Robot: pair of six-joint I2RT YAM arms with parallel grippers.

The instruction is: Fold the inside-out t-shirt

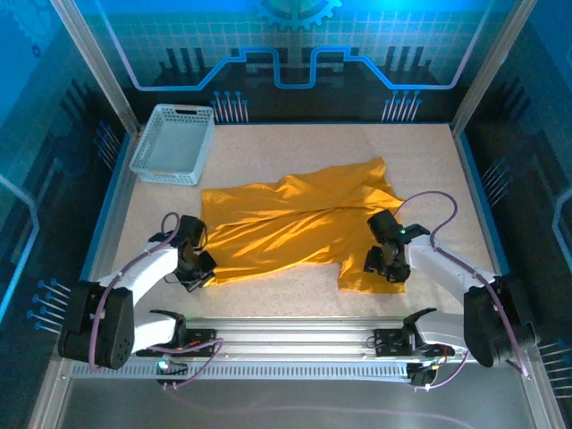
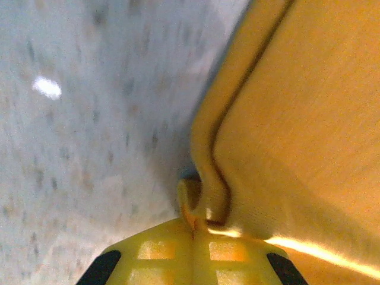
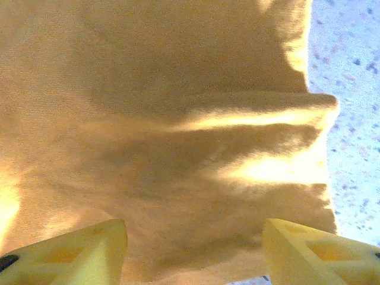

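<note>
Mustard t-shirt (image 1: 295,228) sprawls on the table (image 1: 295,308); left gripper (image 1: 200,268) pinches its near-left hem, right gripper (image 1: 386,266) gapes empty over its near-right corner. Lifting on 1 grip could slip that thin pinch.

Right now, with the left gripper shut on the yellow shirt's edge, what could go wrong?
1. The left gripper pinches only a narrow rolled edge of the mustard-yellow cloth t-shirt; a pull may slip it free.
2. The right gripper stands open over the cloth, holding nothing; a one-sided pull would likely drag and bunch the already creased shirt.
</note>
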